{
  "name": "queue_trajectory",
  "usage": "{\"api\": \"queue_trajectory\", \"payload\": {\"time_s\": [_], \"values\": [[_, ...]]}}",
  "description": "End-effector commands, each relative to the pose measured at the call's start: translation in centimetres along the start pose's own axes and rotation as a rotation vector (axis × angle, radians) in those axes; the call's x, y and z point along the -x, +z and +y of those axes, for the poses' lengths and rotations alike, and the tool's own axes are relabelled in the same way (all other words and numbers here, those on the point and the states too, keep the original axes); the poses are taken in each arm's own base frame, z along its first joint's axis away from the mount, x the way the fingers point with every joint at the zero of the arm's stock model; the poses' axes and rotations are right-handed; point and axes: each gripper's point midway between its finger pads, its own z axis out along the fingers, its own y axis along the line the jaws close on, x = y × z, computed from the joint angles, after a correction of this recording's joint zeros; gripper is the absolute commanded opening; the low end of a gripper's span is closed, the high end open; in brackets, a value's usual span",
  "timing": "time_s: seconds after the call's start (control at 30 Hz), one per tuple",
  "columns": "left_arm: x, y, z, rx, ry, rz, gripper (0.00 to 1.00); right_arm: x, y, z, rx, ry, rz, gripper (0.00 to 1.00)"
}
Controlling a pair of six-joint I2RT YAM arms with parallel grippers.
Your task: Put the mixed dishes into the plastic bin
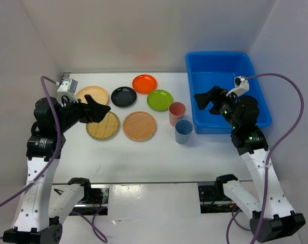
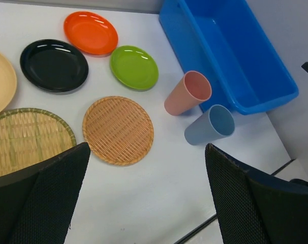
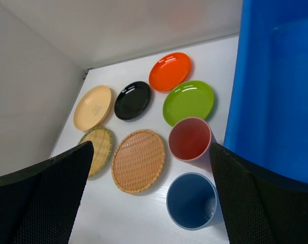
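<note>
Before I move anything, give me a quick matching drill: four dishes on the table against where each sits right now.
1 orange plate
2 blue cup
3 tan plate
4 black plate

A leftmost plate
B just in front of the salmon-pink cup
C farthest-back plate
D between the tan and orange plates

Pairs: 1-C, 2-B, 3-A, 4-D

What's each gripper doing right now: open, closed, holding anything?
Left gripper: jaws wide open, holding nothing.
Right gripper: jaws wide open, holding nothing.
</note>
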Motion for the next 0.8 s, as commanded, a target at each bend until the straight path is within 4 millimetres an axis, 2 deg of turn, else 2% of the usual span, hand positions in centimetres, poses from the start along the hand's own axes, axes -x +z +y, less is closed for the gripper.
{"api": "queue_trajectory", "payload": {"time_s": [0.0, 0.03, 0.1, 0.2, 0.27, 0.33, 0.37, 0.53, 0.57, 0.7, 0.73, 0.77], "values": [[2.4, -0.7, 0.0, 0.038, 0.078, -0.067, 1.00, 2.6, -0.6, 1.7, 0.048, -0.047, -0.068, 0.99], [2.5, -0.7, 0.3, 0.058, 0.078, -0.074, 1.00, 1.3, -0.2, 1.5, 0.065, -0.035, -0.035, 0.99], [2.3, -0.4, 1.2, 0.096, 0.077, -0.063, 1.00, 0.7, 0.0, 1.1, 0.068, -0.036, -0.040, 0.99], [1.6, 1.3, 3.4, 0.163, 0.048, -0.015, 1.00, 0.1, 0.3, 1.2, 0.083, -0.026, -0.020, 0.99], [1.6, 1.9, 4.8, 0.231, 0.024, 0.006, 1.00, 0.4, 0.3, 1.8, 0.114, -0.022, -0.028, 0.99], [1.2, 3.2, 6.1, 0.271, -0.021, 0.040, 1.00, 0.5, 0.3, 2.1, 0.128, -0.016, -0.032, 0.99], [1.8, 3.6, 7.5, 0.323, -0.038, 0.022, 1.00, 0.2, 0.3, 1.9, 0.123, -0.014, -0.024, 0.99], [4.0, 4.6, 10.7, 0.408, -0.156, -0.083, 1.00, 1.3, 0.0, 1.2, 0.070, -0.015, -0.079, 0.99], [4.0, 4.8, 12.5, 0.466, -0.184, -0.090, 1.00, 1.6, -0.3, 1.2, 0.066, -0.016, -0.094, 0.99], [3.1, 6.6, 16.6, 0.519, -0.287, -0.063, 1.00, 1.7, -0.3, 1.0, 0.057, -0.015, -0.099, 0.99], [2.5, 7.0, 17.4, 0.540, -0.317, -0.060, 1.00, 1.5, 0.0, 0.9, 0.052, -0.013, -0.090, 0.99], [1.4, 7.5, 19.2, 0.579, -0.338, -0.037, 1.00, 1.4, 0.0, 1.0, 0.059, -0.014, -0.086, 0.99]]}}
